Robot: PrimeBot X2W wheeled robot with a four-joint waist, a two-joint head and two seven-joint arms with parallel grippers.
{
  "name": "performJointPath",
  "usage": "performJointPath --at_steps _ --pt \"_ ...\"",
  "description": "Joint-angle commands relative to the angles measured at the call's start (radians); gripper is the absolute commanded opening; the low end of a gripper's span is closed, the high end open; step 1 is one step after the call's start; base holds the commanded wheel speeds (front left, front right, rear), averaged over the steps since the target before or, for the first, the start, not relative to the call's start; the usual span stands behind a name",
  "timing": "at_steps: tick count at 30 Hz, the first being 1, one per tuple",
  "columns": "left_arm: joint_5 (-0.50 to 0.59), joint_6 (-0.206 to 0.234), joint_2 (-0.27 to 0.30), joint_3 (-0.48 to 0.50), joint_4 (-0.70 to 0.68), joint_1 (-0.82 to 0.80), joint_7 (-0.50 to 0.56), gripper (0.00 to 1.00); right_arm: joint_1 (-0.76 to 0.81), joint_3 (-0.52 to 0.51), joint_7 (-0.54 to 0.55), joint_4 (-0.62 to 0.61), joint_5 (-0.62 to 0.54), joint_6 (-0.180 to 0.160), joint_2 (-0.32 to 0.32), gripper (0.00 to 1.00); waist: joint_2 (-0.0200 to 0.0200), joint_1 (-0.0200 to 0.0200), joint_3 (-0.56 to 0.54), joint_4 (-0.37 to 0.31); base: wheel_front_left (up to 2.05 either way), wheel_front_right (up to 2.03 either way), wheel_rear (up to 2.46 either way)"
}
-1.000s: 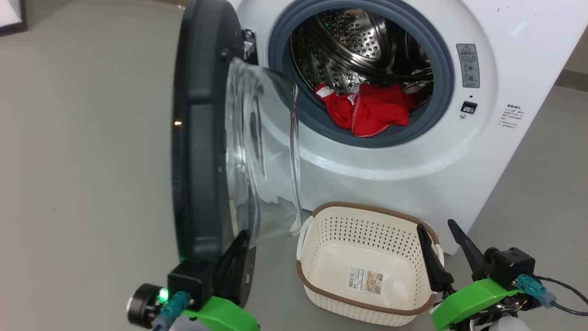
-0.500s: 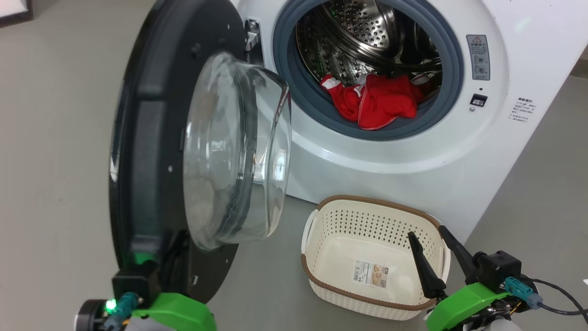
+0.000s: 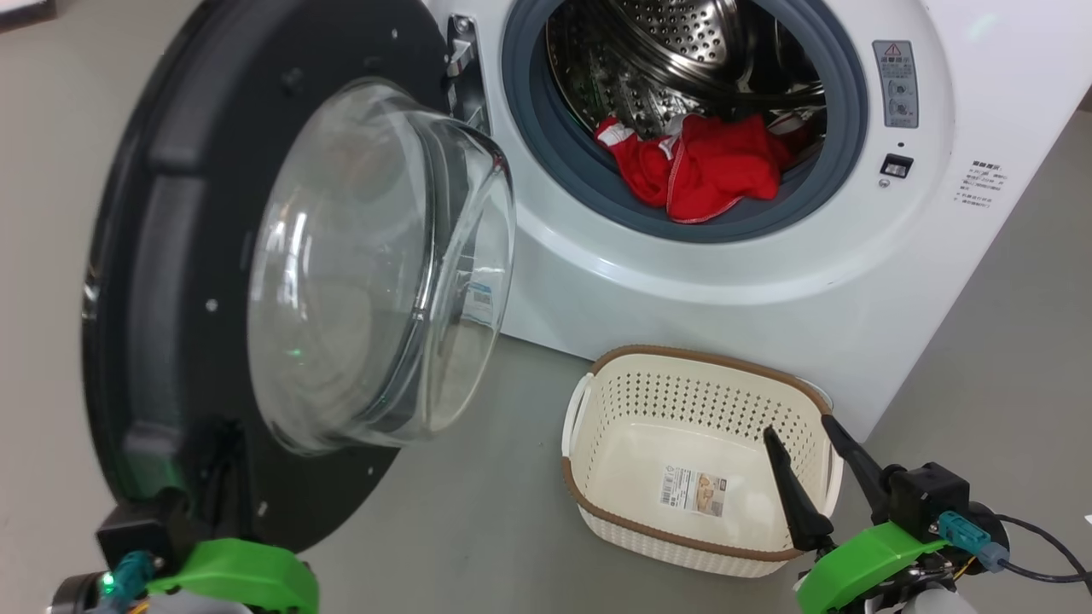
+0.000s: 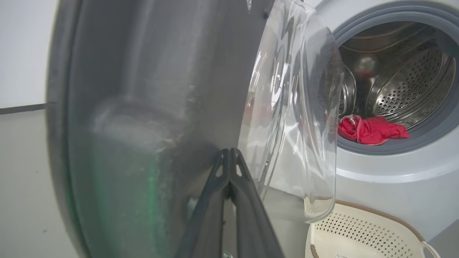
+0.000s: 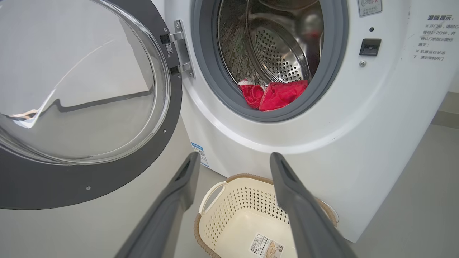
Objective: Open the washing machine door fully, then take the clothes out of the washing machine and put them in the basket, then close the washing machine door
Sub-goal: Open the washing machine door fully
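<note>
The washing machine door is swung wide to the left, its glass bowl facing me. My left gripper is shut, with its tips against the door's dark inner face low down; the shut fingers have nothing between them. The white washing machine shows its steel drum, and the red clothes lie at the drum's front lip. Below the opening, on the floor, stands the cream basket, holding just its paper label. My right gripper hangs open over the basket's right rim.
Grey floor stretches between the door and the basket and on past the machine's right side. The door's metal hinge sits at the left of the opening. A black latch socket is on the machine's front at the right.
The door has swung further open to the left, with my shut left gripper moving left along with it. The head view has shifted a little. My right gripper stays open by the basket.
</note>
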Motion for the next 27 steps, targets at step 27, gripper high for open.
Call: performJointPath --at_steps 27 --pt "-0.042 -0.066 0.101 0.247 0.266 -0.222 -0.14 0.0 -0.06 -0.018 -0.007 -0.033 -0.098 0.005 0.0 1.0 0.0 0.0 0.106 -0.034 0.0 0.0 0.0"
